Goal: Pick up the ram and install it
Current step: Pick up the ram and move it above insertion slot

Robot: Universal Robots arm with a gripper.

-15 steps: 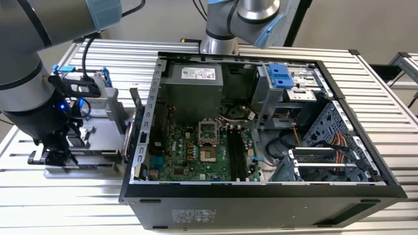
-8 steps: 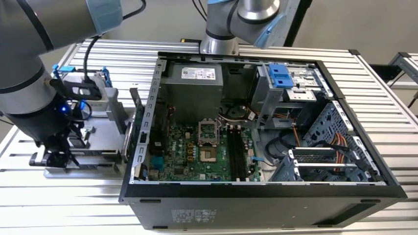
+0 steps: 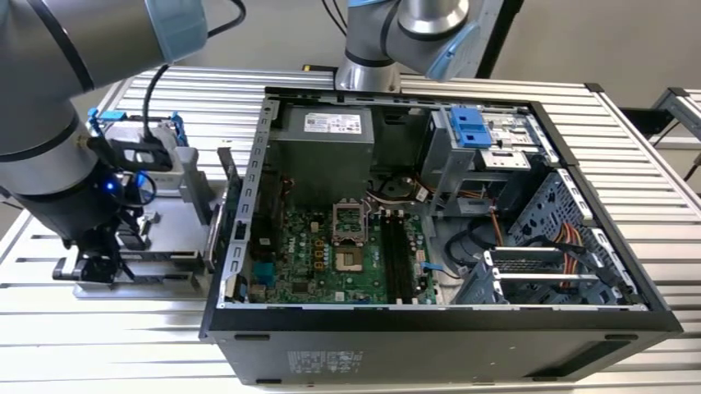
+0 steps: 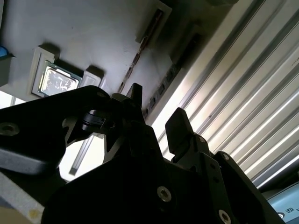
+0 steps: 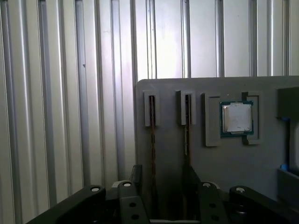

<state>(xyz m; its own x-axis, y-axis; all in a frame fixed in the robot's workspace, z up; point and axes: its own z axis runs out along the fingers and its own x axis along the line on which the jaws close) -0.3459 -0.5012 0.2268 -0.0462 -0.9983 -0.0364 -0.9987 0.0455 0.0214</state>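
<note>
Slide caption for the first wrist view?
Open gripper poised at two ram sticks slotted on edge in the gray tray, processor alongside.

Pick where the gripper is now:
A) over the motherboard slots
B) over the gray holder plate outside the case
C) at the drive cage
B: the exterior view shows the gripper low over the gray holder plate beside the case, on that view's left.

Silver-grey arm (image 3: 49,156), pale-blue joint caps (image 3: 176,25), black screw-studded jaws.
</note>
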